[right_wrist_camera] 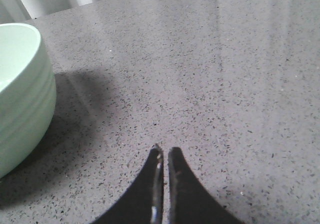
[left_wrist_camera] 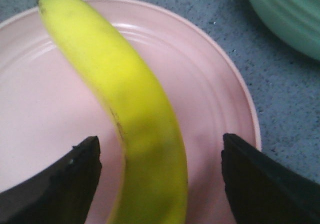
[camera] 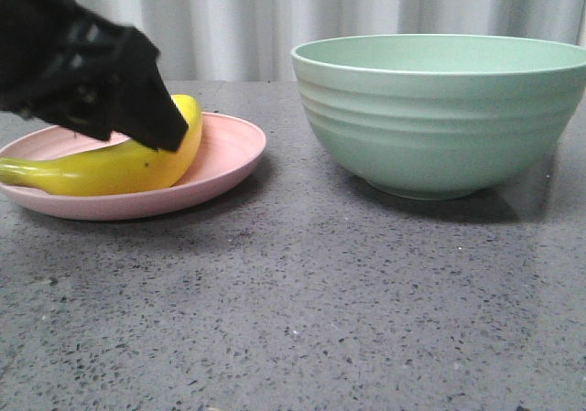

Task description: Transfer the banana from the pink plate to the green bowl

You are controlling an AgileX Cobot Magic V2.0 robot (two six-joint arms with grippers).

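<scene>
Yellow and glossy, the banana point(camera: 110, 168) lies on its side on the pink plate point(camera: 229, 146), a smooth curved fruit with a plastic sheen. In the left wrist view its dark tip point(left_wrist_camera: 42, 2) points away from the fingers, and a thin dark line runs along its inner curve; the part nearest the camera looks duller and greenish. No brand, label or writing can be read on the banana, the plate or the green bowl point(camera: 439, 123).

From the front, the plate sits on the left of the grey speckled table point(camera: 302, 319), with the bowl close by to its right, pale mint with horizontal ridges around its outside. The banana stretches across the plate with its narrow end reaching the plate's left edge.

Over the plate, the left gripper point(left_wrist_camera: 160, 176) is spread wide, one black finger point(left_wrist_camera: 75, 179) on each side of the banana, with pink plate showing in both gaps. Neither finger touches the fruit.

Apart from these, the right gripper point(right_wrist_camera: 164, 156) hangs above bare table beside the bowl, its two fingertips pressed nearly together with only a thin slit between them and nothing held.
</scene>
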